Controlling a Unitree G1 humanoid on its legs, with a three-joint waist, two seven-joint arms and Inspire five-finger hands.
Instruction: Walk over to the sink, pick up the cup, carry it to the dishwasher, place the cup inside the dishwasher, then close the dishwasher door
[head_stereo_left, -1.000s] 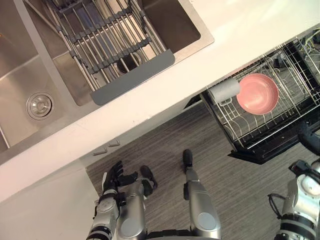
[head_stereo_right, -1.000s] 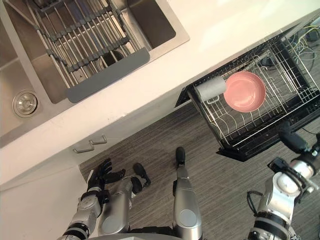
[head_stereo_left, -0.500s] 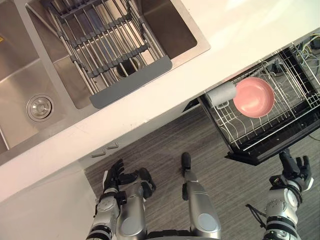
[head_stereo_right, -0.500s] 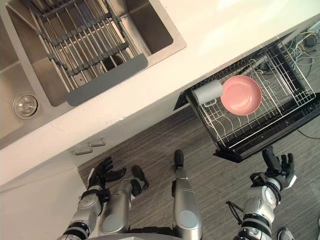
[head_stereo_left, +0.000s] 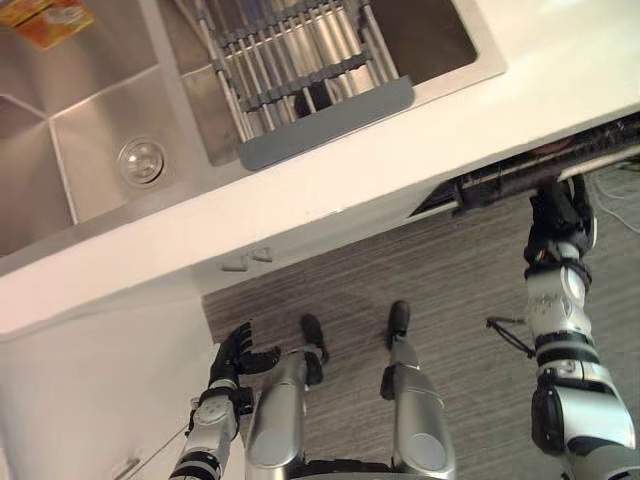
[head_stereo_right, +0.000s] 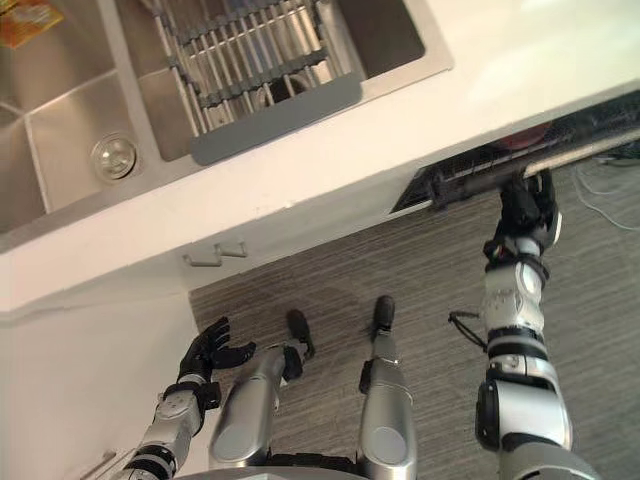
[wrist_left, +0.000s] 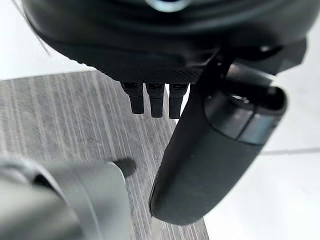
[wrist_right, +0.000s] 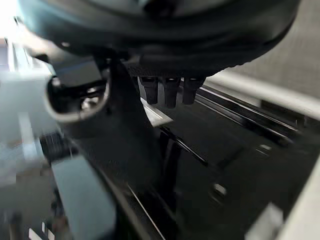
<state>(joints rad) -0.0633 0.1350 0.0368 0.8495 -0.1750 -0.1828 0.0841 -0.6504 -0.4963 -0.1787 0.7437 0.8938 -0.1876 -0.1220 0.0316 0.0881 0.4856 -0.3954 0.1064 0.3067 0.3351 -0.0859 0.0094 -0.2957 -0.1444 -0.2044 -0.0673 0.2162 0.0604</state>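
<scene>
**Dishwasher nearly shut, right hand at its door**

The white tabletop (head_stereo_left: 420, 150) runs slantwise across the room, with the steel sink (head_stereo_left: 90, 150) sunk into it and a wire rack (head_stereo_left: 290, 50) lying over the right-hand basin. Below it, grey wood-grain floor (head_stereo_left: 450, 280).

Under the tabletop's right end the dishwasher (head_stereo_right: 470, 180) shows as a dark narrow gap, its door almost closed (a sliver of something pink (head_stereo_right: 520, 140) peeps out of the gap). Where the cup sits I cannot tell from here.

The right hand (head_stereo_right: 525, 205) is raised to the door's edge, its fingers (wrist_right: 165, 92) straight and released, lying against the dark panel and grasping nothing. The left hand (head_stereo_left: 235, 355) hangs low near the white cabinet front, fingers (wrist_left: 155, 100) loosely spread and empty.

Smaller things: the round drain (head_stereo_left: 140, 160) in the left basin, two little cabinet handles (head_stereo_left: 248, 262), and an orange-and-yellow packet (head_stereo_left: 55, 18) in the sink's far corner, its print too small to read.
</scene>
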